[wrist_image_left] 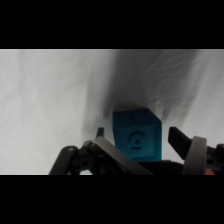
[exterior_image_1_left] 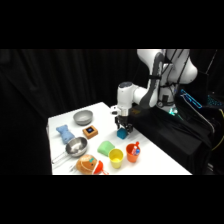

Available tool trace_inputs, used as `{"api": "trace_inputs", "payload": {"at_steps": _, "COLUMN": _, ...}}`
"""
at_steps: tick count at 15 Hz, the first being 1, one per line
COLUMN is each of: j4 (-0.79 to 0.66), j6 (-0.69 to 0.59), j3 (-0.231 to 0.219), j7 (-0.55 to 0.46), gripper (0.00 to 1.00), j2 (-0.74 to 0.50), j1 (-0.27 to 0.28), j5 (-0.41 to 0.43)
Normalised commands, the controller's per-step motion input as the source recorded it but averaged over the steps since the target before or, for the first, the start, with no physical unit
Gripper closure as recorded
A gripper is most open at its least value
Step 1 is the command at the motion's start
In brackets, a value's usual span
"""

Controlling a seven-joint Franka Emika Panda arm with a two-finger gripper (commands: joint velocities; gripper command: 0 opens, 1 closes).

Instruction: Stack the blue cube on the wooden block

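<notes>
Claw (exterior_image_1_left: 122, 128) is down at the bench (exterior_image_1_left: 165, 160), straddling the blue cube (exterior_image_1_left: 122, 134). Wrist view: cube (wrist_image_left: 136, 135) sits between the fingers (wrist_image_left: 178, 137), a gap showing on each side, so claw is apart, not clamped. Cube rests on the bench near its far edge, a dark marking on the face toward the camera. Wooden block (exterior_image_1_left: 90, 132) lies left of the cube, well apart, dark blue square on top, nothing on it. Green soft shape (exterior_image_1_left: 105, 147), yellow cup (exterior_image_1_left: 116, 158) and orange cup (exterior_image_1_left: 133, 152) sit in front of the cube. Farther left: grey bowl (exterior_image_1_left: 83, 118), light blue plush toy (exterior_image_1_left: 64, 133), metal bowl (exterior_image_1_left: 76, 146). Orange toy (exterior_image_1_left: 89, 164) at the near edge.
</notes>
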Motion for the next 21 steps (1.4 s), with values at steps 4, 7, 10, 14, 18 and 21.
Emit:
{"api": "trace_inputs", "payload": {"at_steps": 4, "j4": 0.08, "j6": 0.18, "j3": 0.004, "j7": 0.10, "gripper": 0.15, "j2": 0.14, "j1": -0.033, "j5": -0.141}}
{"api": "trace_inputs", "payload": {"at_steps": 7, "j4": 0.08, "j6": 0.16, "j3": -0.036, "j7": 0.11, "gripper": 0.45, "j2": 0.11, "j1": -0.004, "j5": -0.158}}
{"api": "trace_inputs", "payload": {"at_steps": 10, "j4": 0.07, "j6": 0.09, "j3": -0.094, "j7": 0.13, "gripper": 0.66, "j2": 0.03, "j1": 0.032, "j5": -0.185}}
{"api": "trace_inputs", "payload": {"at_steps": 14, "j4": 0.04, "j6": -0.04, "j3": -0.236, "j7": 0.21, "gripper": 0.75, "j2": -0.09, "j1": 0.183, "j5": -0.261}}
{"api": "trace_inputs", "payload": {"at_steps": 18, "j4": 0.02, "j6": -0.27, "j3": -0.189, "j7": 0.22, "gripper": 0.76, "j2": -0.26, "j1": 0.199, "j5": -0.240}}
{"api": "trace_inputs", "payload": {"at_steps": 21, "j4": 0.06, "j6": -0.40, "j3": -0.079, "j7": 0.21, "gripper": 0.76, "j2": -0.32, "j1": 0.097, "j5": -0.213}}
